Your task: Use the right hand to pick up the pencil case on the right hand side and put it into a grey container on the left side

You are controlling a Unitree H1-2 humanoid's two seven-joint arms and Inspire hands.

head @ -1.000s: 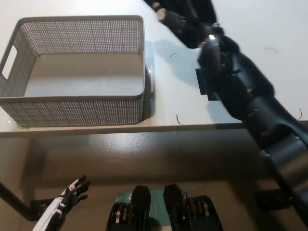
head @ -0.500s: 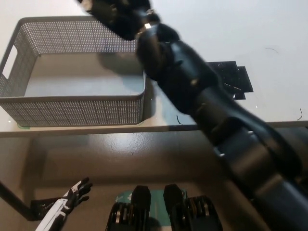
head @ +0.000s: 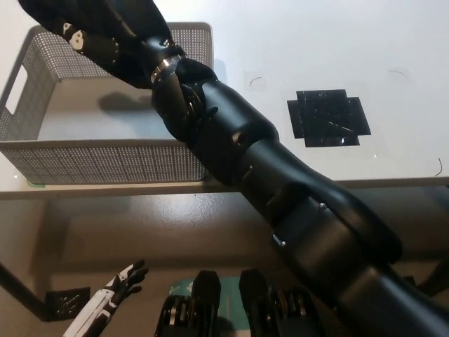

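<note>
Black right hand (head: 98,31) reaches over the grey container (head: 42,151) at the tabletop's (head: 316,42) left, grip state and the pencil case itself not discernible against the black hand; white left hand (head: 119,284) rests low at lower left, fingers spread, holding nothing.

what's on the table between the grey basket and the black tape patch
In the head view, the black right arm crosses that stretch between grey basket and black tape patch; otherwise bare white table.
</note>
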